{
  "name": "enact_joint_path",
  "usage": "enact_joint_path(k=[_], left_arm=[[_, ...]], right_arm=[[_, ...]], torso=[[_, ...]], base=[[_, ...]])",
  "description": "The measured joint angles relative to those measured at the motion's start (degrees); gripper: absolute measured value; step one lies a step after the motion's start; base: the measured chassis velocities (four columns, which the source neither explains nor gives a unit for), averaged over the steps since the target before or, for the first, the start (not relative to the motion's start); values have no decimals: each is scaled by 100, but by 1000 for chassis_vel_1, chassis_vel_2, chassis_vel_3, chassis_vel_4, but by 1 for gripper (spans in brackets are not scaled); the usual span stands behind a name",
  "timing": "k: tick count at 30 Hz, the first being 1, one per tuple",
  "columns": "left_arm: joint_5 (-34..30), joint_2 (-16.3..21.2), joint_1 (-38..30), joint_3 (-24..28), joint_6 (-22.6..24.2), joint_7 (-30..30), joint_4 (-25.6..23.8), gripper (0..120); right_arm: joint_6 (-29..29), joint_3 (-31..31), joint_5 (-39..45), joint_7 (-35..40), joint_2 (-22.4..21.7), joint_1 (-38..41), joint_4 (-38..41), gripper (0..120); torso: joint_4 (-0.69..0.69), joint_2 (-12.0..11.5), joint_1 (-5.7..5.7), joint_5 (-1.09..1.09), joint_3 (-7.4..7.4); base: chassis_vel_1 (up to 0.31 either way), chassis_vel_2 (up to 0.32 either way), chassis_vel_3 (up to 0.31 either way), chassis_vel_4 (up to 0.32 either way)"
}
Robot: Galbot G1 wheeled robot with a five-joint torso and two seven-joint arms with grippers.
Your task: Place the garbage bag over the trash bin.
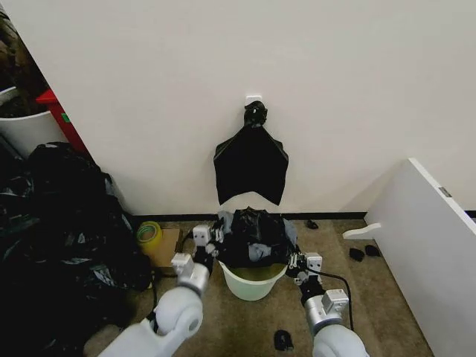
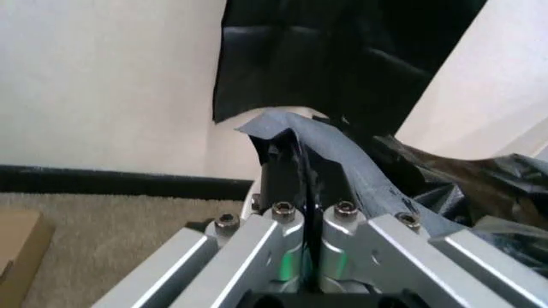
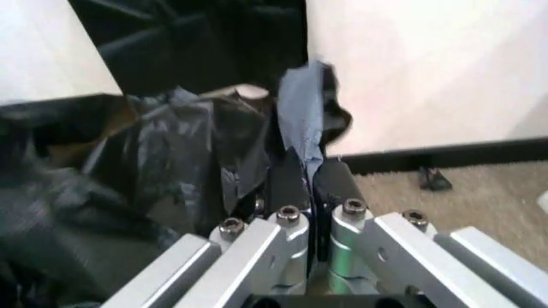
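The trash bin (image 1: 253,282), a cream-white bucket, stands on the carpet by the wall. The glossy black garbage bag (image 1: 253,236) sits bunched over its mouth, spread between my two grippers. My left gripper (image 1: 215,239) is at the bag's left edge and is shut on a fold of it (image 2: 301,168). At the bag's right edge, my right gripper (image 1: 294,258) is likewise shut on the plastic (image 3: 310,174). Crinkled bag film (image 2: 445,186) billows beside the left fingers, and more of it (image 3: 171,147) lies beside the right ones. Much of the bin's rim is hidden by the bag.
A flat black bundle (image 1: 251,160) hangs from a white wall hook above the bin. A heap of bulging black bags (image 1: 59,245) fills the left side. A tape roll (image 1: 149,233) sits on a cardboard box. A white panel (image 1: 431,253) stands at the right; small dark items (image 1: 282,340) lie on the carpet.
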Motion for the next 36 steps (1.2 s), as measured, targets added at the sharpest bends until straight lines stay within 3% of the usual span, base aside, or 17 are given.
enact_joint_path(k=[11, 18, 28, 31, 36], left_arm=[[209, 202, 438, -170, -38, 22, -73, 0], [325, 471, 826, -350, -46, 14, -246, 0], [433, 651, 1012, -342, 2, 6, -348, 0], [433, 787, 1069, -359, 154, -32, -348, 0], [435, 944, 1110, -360, 395, -23, -354, 0]], right_arm=[[-129, -45, -99, 166, 44, -338, 36, 0], [-1007, -94, 158, 677, 2, -349, 256, 0], [-1823, -52, 634, 752, -138, -345, 552, 0], [-2312, -5, 919, 725, -177, -304, 639, 0], [-2649, 22, 1172, 662, -207, -228, 638, 0]], torso=[[-1, 0, 0, 2, 0], [0, 0, 0, 1, 1], [-1, 0, 0, 2, 1], [-1, -1, 0, 2, 1], [-1, -1, 0, 3, 1]], base=[[0, 0, 0, 0], [0, 0, 0, 0], [0, 0, 0, 0], [0, 0, 0, 0], [0, 0, 0, 0]])
